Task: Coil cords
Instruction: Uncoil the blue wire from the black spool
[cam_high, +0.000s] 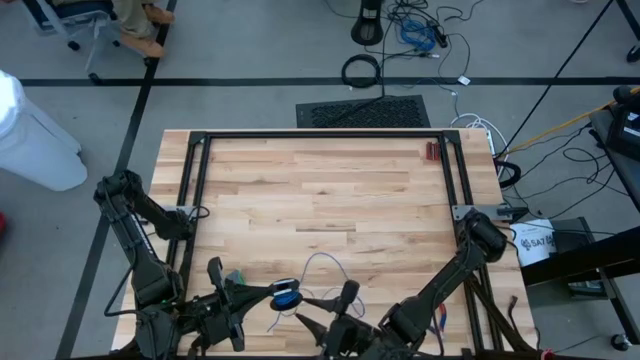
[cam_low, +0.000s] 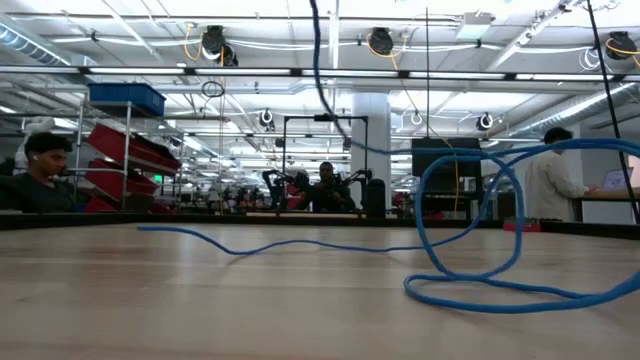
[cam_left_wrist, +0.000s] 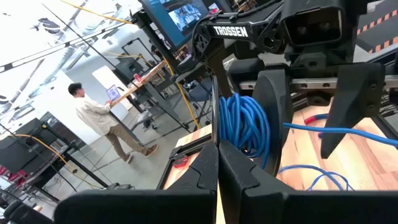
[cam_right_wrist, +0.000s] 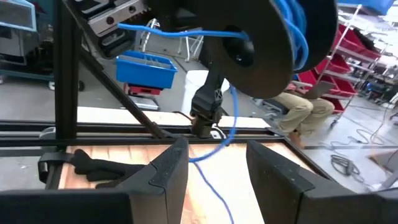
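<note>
We judge the coiling partly done. A bundle of blue cord (cam_left_wrist: 245, 127) is already wound between the two arms at the table's (cam_high: 320, 190) near edge, and in the high view it shows as a small blue lump just beside the left gripper (cam_high: 262, 293). That claw is fully shut, its fingers pressed together; we cannot tell whether it pinches the cord. The right gripper (cam_high: 318, 325) stands partly open, holding nothing, with cord running past in front of it. A long loose tail lies looped on the wood, so that length is left to wind
</note>
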